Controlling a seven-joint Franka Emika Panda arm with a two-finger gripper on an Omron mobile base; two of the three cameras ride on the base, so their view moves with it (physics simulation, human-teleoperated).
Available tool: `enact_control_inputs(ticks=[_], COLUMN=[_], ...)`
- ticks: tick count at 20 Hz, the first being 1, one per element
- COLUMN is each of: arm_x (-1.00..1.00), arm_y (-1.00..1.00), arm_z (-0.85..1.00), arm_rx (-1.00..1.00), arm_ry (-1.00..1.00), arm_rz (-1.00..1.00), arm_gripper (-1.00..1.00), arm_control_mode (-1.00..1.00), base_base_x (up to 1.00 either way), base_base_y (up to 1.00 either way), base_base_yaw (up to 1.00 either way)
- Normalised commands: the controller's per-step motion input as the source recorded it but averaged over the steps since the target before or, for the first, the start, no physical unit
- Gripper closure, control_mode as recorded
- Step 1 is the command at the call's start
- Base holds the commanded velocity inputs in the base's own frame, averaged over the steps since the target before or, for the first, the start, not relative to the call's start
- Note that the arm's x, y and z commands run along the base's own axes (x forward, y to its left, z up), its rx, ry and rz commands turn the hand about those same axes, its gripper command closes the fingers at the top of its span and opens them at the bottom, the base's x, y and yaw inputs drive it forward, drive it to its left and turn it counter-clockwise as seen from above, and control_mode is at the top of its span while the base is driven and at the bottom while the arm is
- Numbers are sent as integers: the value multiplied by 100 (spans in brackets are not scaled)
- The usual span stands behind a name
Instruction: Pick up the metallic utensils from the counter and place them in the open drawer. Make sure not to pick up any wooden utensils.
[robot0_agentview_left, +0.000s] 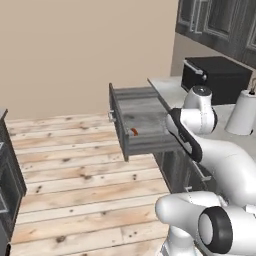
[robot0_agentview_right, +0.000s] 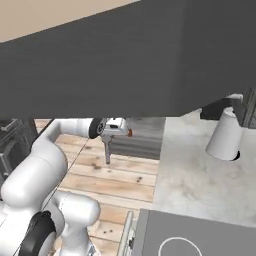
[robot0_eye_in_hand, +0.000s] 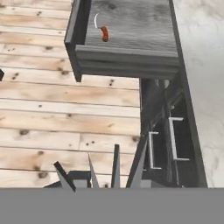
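Orange-handled knife (robot0_eye_in_hand: 103, 30) lies already inside the open drawer (robot0_eye_in_hand: 127, 54); the hand (robot0_agentview_right: 107, 161) hangs over the floor beside it, clenched on the grey fork (robot0_agentview_right: 107, 152), which must still go in

We read no text, label, brand, number or sign anywhere. The drawer (robot0_agentview_left: 142, 120) front and inside are plain grey wood grain. The black box (robot0_agentview_left: 217, 75) on the counter (robot0_agentview_right: 200, 175) carries no lettering we can make out. The white roll (robot0_agentview_right: 225, 135) is blank. The cooktop (robot0_agentview_right: 200, 235) bears just a thin white ring, no marking we can read.
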Motion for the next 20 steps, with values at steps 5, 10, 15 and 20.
enact_control_inputs(ticks=[5, 10, 15, 20], arm_x=[0, 0, 0, 0], arm_y=[0, 0, 0, 0], arm_z=[0, 0, 0, 0], arm_rx=[0, 0, 0, 0], arm_ry=[0, 0, 0, 0], arm_rz=[0, 0, 0, 0], arm_gripper=[100, 100, 100, 100], arm_control_mode=[100, 100, 100, 100], base_base_x=[80, 91, 100, 91], base_base_y=[-41, -17, -1, -10], base_base_yaw=[0, 0, 2, 0])
